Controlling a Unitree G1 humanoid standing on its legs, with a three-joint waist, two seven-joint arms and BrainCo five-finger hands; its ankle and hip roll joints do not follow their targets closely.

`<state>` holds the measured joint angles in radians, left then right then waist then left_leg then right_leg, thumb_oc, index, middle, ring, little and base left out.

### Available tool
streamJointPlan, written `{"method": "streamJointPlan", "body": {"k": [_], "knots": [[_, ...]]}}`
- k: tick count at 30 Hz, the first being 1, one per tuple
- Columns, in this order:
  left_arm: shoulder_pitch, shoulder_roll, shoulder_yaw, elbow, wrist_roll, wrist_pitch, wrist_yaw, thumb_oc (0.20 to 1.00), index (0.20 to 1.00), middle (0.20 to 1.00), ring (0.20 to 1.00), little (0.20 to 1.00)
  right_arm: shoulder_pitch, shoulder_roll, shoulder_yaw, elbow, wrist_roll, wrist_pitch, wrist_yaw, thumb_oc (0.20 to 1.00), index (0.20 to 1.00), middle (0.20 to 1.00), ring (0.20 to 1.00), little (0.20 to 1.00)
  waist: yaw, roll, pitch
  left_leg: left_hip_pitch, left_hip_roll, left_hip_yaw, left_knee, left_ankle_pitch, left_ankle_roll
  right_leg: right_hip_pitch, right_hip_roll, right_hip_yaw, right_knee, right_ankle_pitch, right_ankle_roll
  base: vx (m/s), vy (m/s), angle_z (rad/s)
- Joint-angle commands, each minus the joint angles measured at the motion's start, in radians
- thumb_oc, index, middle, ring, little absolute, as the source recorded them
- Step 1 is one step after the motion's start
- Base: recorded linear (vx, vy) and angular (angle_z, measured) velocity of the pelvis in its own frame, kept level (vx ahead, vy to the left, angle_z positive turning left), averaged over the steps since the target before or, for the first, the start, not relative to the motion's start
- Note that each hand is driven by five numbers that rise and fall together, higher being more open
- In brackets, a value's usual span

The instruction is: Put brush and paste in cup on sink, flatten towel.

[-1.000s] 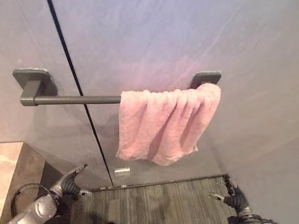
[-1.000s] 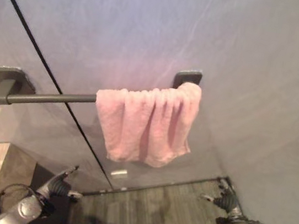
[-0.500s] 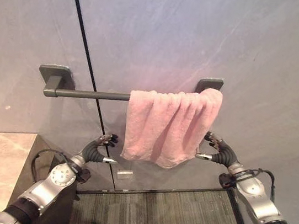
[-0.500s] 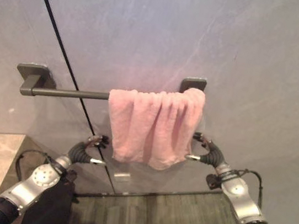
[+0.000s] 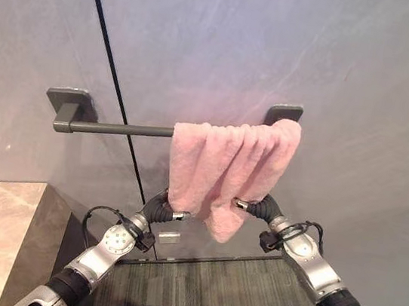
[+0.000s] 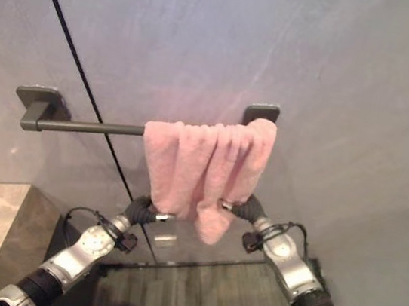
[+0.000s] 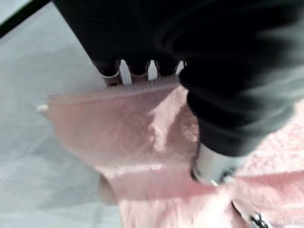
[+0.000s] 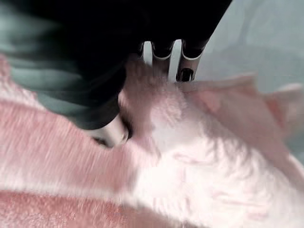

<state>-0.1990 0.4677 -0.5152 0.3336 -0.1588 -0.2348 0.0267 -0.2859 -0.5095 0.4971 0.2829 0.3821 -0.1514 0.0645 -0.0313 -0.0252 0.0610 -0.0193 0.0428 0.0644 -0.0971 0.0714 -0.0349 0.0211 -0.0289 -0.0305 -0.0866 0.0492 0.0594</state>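
While bunched on rail (image 5: 116, 128), pink towel (image 5: 226, 164) pinched by left hand (image 5: 160, 206), right hand (image 5: 262, 207).

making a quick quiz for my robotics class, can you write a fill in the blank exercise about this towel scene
1. The towel hanging from the towel bar is ____ in colour.
2. The towel is bunched toward the bar's ____ end.
3. The left hand and the right hand both pinch the towel's ____ edge.
4. The bar is mounted on a grey ____.

Missing words: pink; right; lower; wall
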Motion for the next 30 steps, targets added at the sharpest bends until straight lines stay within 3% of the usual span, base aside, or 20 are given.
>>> {"method": "streamJointPlan", "body": {"k": [1, 9, 12, 14, 15, 17, 20, 21, 22, 23, 24, 26, 30], "knots": [[-0.057, 0.025, 0.004, 0.032, -0.005, -0.03, 0.027, 0.2, 0.2, 0.2, 0.2, 0.2, -0.025, 0.023, -0.047, -0.043, 0.072, -0.053, -0.01, 0.2, 0.2, 0.2, 0.2, 0.2, 0.034, -0.038, -0.03, 0.022, 0.01, 0.04, 0.01, -0.024, -0.032, -0.007, -0.043, 0.058, 0.019, 0.006, 0.08, 0.0, 0.0, 0.0], [0.062, 0.091, 0.086, -0.121, -0.004, -0.048, -0.009, 0.2, 0.2, 0.2, 0.2, 0.2, 0.105, -0.039, -0.115, -0.234, 0.148, -0.08, 0.076, 0.2, 0.2, 0.2, 0.2, 0.2, 0.041, -0.05, -0.04, 0.029, 0.01, 0.038, 0.01, -0.029, -0.035, 0.004, -0.048, 0.055, 0.011, 0.006, 0.084, 0.0, 0.0, 0.0], [0.096, 0.106, 0.149, -0.252, -0.028, -0.095, 0.012, 0.2, 0.2, 0.2, 0.2, 0.2, 0.147, -0.05, -0.148, -0.343, 0.197, -0.109, 0.097, 0.2, 0.2, 0.2, 0.2, 0.2, 0.043, -0.054, -0.041, 0.026, 0.011, 0.035, 0.01, -0.029, -0.038, 0.005, -0.05, 0.053, 0.007, 0.005, 0.087, 0.0, -0.004, 0.02], [0.108, 0.126, 0.206, -0.388, -0.053, -0.142, 0.024, 0.2, 0.2, 0.2, 0.2, 0.2, 0.198, 0.014, -0.171, -0.433, 0.425, -0.119, 0.178, 0.2, 0.2, 0.2, 0.2, 0.2, 0.047, -0.057, -0.039, 0.019, 0.013, 0.03, 0.01, -0.027, -0.043, 0.0, -0.05, 0.048, 0.007, 0.004, 0.087, 0.0, 0.0, 0.0], [0.119, 0.131, 0.223, -0.424, -0.053, -0.15, 0.026, 0.2, 0.2, 0.2, 0.2, 0.2, 0.221, 0.03, -0.161, -0.45, 0.453, -0.117, 0.193, 0.2, 0.2, 0.2, 0.2, 0.2, 0.05, -0.058, -0.039, 0.017, 0.014, 0.028, 0.01, -0.026, -0.046, -0.001, -0.05, 0.046, 0.006, 0.004, 0.086, 0.0, 0.0, 0.0], [0.183, 0.137, 0.297, -0.518, -0.049, -0.181, 0.043, 0.2, 0.2, 0.2, 0.2, 0.2, 0.231, 0.004, -0.168, -0.566, 0.413, -0.137, 0.191, 0.2, 0.2, 0.2, 0.2, 0.2, 0.056, -0.064, -0.044, 0.012, 0.016, 0.024, 0.01, -0.024, -0.052, -0.003, -0.052, 0.039, 0.001, 0.005, 0.086, 0.0, 0.0, 0.0], [0.241, 0.129, 0.335, -0.543, -0.031, -0.184, 0.079, 0.2, 0.2, 0.2, 0.2, 0.2, 0.224, 0.01, -0.152, -0.591, 0.439, -0.137, 0.176, 0.2, 0.2, 0.2, 0.2, 0.2, 0.064, -0.068, -0.044, 0.004, 0.017, 0.017, 0.01, -0.022, -0.056, -0.003, -0.054, 0.031, -0.001, 0.004, 0.086, 0.0, -0.004, 0.02], [0.277, 0.117, 0.36, -0.53, 0.005, -0.18, 0.117, 0.2, 0.2, 0.2, 0.2, 0.2, 0.221, 0.023, -0.141, -0.573, 0.422, -0.141, 0.156, 0.2, 0.2, 0.2, 0.2, 0.2, 0.076, -0.069, -0.041, 0.001, 0.016, 0.013, 0.01, -0.021, -0.056, -0.003, -0.055, 0.026, -0.001, 0.005, 0.086, 0.0, -0.012, 0.08], [0.313, 0.103, 0.391, -0.502, 0.068, -0.172, 0.178, 0.2, 0.2, 0.2, 0.2, 0.2, 0.205, 0.021, -0.129, -0.546, 0.304, -0.158, 0.111, 0.2, 0.2, 0.2, 0.2, 0.2, 0.084, -0.071, -0.04, -0.002, 0.016, 0.009, 0.01, -0.019, -0.058, -0.003, -0.056, 0.02, -0.001, 0.004, 0.085, -0.06, -0.017, 0.11], [0.329, 0.039, 0.396, -0.398, 0.076, -0.164, 0.253, 0.2, 0.2, 0.2, 0.2, 0.2, 0.147, -0.004, -0.108, -0.499, -0.068, -0.135, -0.045, 0.2, 0.2, 0.2, 0.2, 0.2, 0.097, -0.071, -0.027, -0.011, 0.013, 0.004, 0.01, -0.006, -0.056, -0.007, -0.057, 0.014, -0.001, 0.014, 0.082, -0.03, -0.012, 0.13], [0.329, 0.039, 0.396, -0.397, 0.076, -0.164, 0.254, 0.2, 0.2, 0.2, 0.2, 0.2, 0.146, -0.004, -0.107, -0.498, -0.07, -0.135, -0.047, 0.2, 0.2, 0.2, 0.2, 0.2, 0.096, -0.071, -0.03, -0.01, 0.013, 0.003, 0.01, -0.013, -0.056, -0.005, -0.057, 0.014, -0.001, 0.008, 0.083, -0.05, -0.014, 0.17], [0.326, 0.014, 0.328, -0.349, 0.074, -0.14, 0.268, 0.2, 0.2, 0.2, 0.2, 0.2, 0.114, 0.085, -0.044, -0.407, -0.009, -0.136, -0.071, 0.2, 0.2, 0.2, 0.2, 0.2, 0.121, -0.067, -0.018, -0.017, 0.011, -0.012, 0.01, -0.008, -0.052, -0.004, -0.059, 0.002, -0.001, 0.005, 0.081, -0.01, -0.012, 0.18], [0.331, 0.035, 0.27, -0.325, 0.083, -0.131, 0.229, 0.2, 0.2, 0.2, 0.2, 0.2, 0.12, 0.074, -0.052, -0.407, -0.11, -0.131, -0.099, 0.2, 0.2, 0.2, 0.2, 0.2, 0.127, -0.066, -0.014, -0.02, 0.008, -0.026, 0.01, -0.007, -0.05, 0.0, -0.062, -0.014, -0.001, 0.001, 0.081, 0.0, -0.002, 0.22]]}}
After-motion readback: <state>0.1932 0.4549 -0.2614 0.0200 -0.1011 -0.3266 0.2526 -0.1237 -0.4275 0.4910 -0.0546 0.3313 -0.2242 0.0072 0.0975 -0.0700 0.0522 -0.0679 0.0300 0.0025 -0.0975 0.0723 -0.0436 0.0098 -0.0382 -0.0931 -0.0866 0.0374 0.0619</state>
